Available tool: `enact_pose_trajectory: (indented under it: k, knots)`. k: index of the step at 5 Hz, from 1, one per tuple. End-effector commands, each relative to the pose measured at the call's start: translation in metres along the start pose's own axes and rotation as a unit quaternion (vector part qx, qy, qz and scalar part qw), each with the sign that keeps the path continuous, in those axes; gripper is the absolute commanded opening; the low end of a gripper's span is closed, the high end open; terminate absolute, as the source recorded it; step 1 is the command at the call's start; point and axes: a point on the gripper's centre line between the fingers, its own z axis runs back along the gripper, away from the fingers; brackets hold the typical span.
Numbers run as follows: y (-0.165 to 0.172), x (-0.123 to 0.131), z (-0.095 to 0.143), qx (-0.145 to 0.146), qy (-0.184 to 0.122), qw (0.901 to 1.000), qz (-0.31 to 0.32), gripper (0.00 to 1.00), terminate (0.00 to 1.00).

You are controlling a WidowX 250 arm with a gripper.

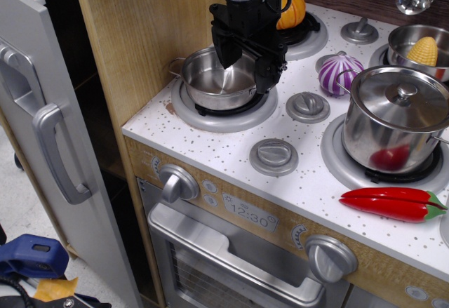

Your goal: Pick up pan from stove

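The pan (214, 81) is a small shiny steel pan with a wire loop handle on its left. It sits on the front-left burner (224, 108) of the toy stove (280, 175). My black gripper (247, 59) hangs directly over the pan's right half. Its fingers (226, 54) are spread apart, open, one over the pan's middle and one by the right rim. Nothing is held between them. The pan's right rim is partly hidden behind the gripper.
A lidded steel pot (394, 118) stands on the front-right burner, a red chili (393, 203) in front of it. A purple-striped vegetable (339, 74), a pot with yellow corn (421, 47) and an orange item (293, 12) sit behind. A wooden wall (140, 34) is left of the pan.
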Motion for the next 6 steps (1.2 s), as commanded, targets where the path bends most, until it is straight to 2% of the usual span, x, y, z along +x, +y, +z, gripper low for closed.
enact_pose_trajectory:
  k: [1,2,3,6]
  knots:
    - [0.0,0.0,0.0,0.0,0.0,1.0,0.0,1.0,0.0]
    - [0.004,0.001,0.0,0.0,0.003,1.0,-0.009,1.0,0.0]
    - [0.007,0.001,-0.006,-0.008,-0.002,0.9999,-0.012,1.0,0.0]
    - [0.007,-0.005,-0.023,-0.007,-0.018,0.9997,-0.011,1.0,0.0]
